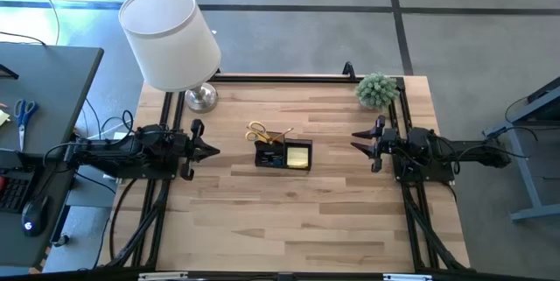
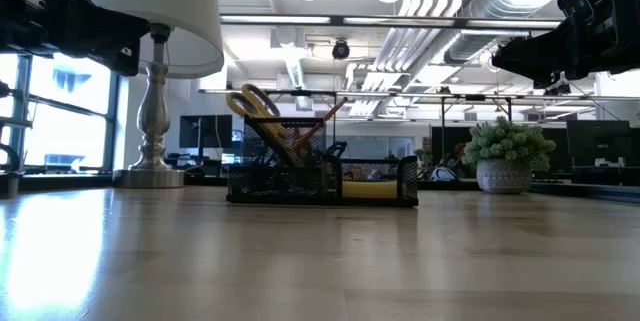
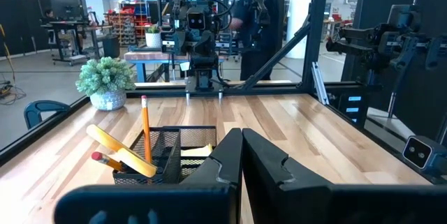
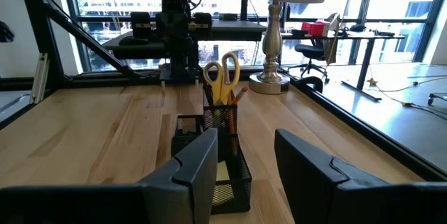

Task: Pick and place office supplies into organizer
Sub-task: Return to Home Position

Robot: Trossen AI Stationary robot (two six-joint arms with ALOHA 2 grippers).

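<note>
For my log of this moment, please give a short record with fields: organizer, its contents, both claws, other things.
organizer: black mesh, middle of the table
inside: scissors with handles up, pencils, sticky notes in the part nearer the right arm
left claw: shut, empty, at the table's left, apart from the organizer
right claw: open, empty, at the table's right
other: lamp and plant at the far edge

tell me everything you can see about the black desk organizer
The organizer is a small black wire-mesh caddy, rectangular, with several compartments. It stands upright near the middle of the wooden table. Yellow-handled scissors and pencils stick up out of its taller end, leaning. A yellow sticky-note pad lies in the lower compartment. Only the table and its contents touch it.
</note>
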